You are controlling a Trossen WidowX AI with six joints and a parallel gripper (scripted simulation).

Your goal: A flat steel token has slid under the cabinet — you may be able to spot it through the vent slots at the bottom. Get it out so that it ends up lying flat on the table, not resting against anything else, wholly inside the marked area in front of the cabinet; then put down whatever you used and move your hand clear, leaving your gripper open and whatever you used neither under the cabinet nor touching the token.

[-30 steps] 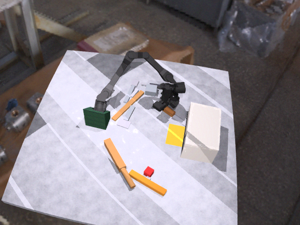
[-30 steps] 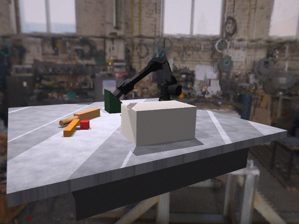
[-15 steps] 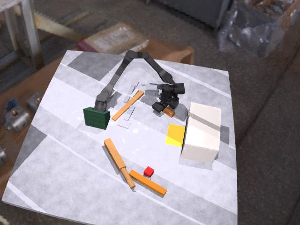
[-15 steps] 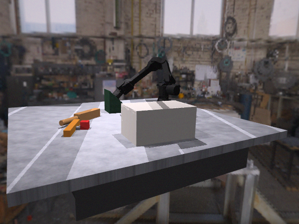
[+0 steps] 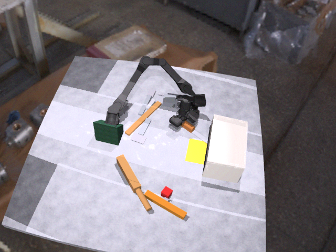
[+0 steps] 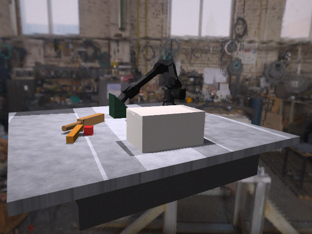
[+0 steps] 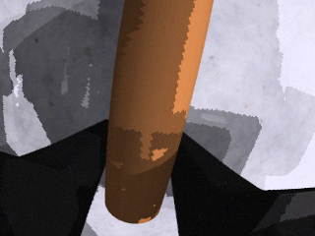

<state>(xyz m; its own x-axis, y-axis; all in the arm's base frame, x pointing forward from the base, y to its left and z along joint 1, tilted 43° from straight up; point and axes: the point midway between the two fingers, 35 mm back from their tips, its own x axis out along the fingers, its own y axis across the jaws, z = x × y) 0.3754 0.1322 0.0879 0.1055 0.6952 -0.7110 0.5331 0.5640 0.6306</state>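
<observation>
My gripper is shut on the orange-brown round handle of a tool. A thin pale shaft runs from the handle to the lower front of the white cabinet; its far end is hidden at the cabinet. The gripper is beyond the yellow marked area in the top view, low over the table; the cabinet hides its fingers in the exterior view. The yellow area lies in front of the cabinet, with nothing seen on it. The steel token and vent slots are not visible.
A thick orange bat-like piece, an orange bar and a red cube lie away from the cabinet. Another orange bar and thin grey pieces lie near the green block at the arm's base.
</observation>
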